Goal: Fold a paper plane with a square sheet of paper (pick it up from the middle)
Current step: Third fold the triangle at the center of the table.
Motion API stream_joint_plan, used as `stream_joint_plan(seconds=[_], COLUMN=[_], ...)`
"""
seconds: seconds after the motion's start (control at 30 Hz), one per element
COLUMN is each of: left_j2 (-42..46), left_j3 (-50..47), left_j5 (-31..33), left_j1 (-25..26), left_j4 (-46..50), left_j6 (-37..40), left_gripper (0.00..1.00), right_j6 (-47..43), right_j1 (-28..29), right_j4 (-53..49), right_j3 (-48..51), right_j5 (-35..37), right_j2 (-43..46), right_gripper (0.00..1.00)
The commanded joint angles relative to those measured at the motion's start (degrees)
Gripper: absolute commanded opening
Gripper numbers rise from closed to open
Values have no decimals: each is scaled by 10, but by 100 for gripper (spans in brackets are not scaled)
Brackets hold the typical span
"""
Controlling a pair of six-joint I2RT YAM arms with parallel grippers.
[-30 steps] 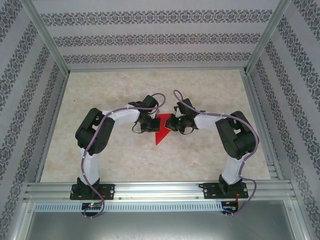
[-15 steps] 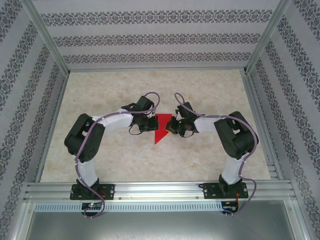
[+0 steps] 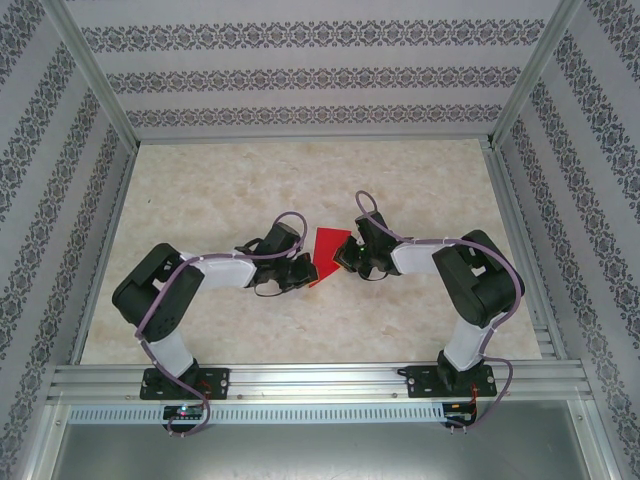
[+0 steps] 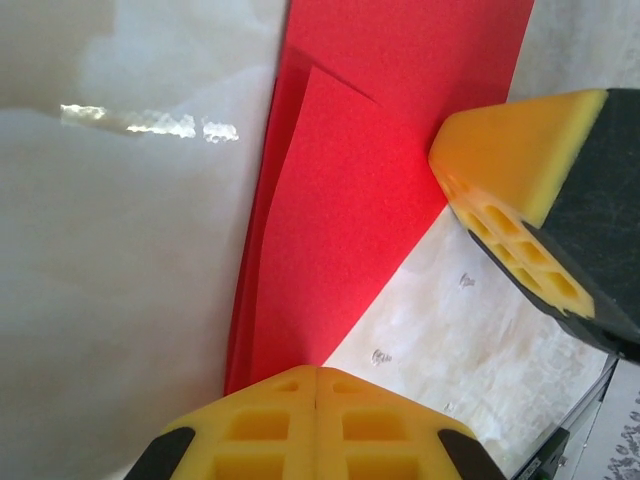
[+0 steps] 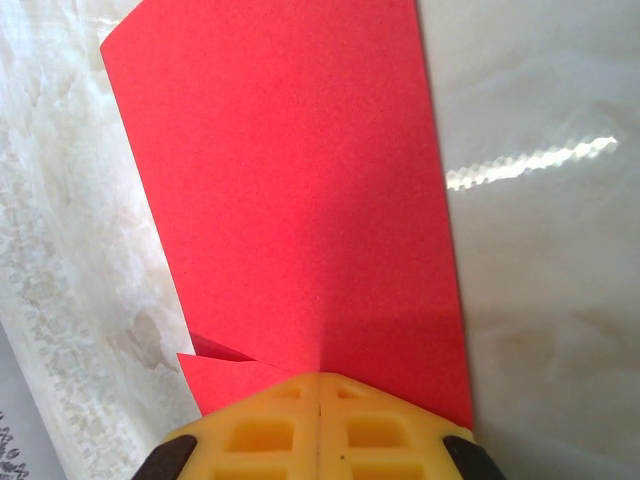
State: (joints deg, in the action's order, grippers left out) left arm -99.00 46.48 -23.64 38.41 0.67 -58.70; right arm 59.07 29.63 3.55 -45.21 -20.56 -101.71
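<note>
Well, left tool (image 4: 317,390) and right tool (image 5: 318,395) are both clenched against the paper (image 5: 300,200), so any sideways drag could skew the crease or tear it.

1 folded red sheet of paper (image 3: 328,246), 2 grippers (image 3: 304,270) (image 3: 343,256), 1 table (image 3: 250,180).

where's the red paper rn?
Top view: the red paper is near the middle of the table, pinched between the left gripper on its left and the right gripper on its right.

Folded paper (image 3: 328,245) on table (image 3: 250,190), between left claw (image 3: 303,270) and right claw (image 3: 345,258)
</note>
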Motion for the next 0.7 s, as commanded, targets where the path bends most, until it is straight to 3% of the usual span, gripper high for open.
stream_joint_plan(seconds=[0.0,0.37,0.53,0.67], left_j2=[-9,-20,-20,-23], left_j3=[-10,-49,-54,-52], left_j5=[7,42,50,49], left_j1=[6,6,6,6], left_j4=[-38,-12,-3,-2], left_j6=[-27,-31,-29,-30], left_gripper=[4,2,1,0], right_j6=[13,-47,-99,-87], right_j1=[5,7,34,56], right_j4=[-19,4,7,24], right_j3=[15,-4,-14,-10], right_j5=[30,-3,-12,-23], right_j2=[0,25,49,33], right_gripper=[2,2,2,2])
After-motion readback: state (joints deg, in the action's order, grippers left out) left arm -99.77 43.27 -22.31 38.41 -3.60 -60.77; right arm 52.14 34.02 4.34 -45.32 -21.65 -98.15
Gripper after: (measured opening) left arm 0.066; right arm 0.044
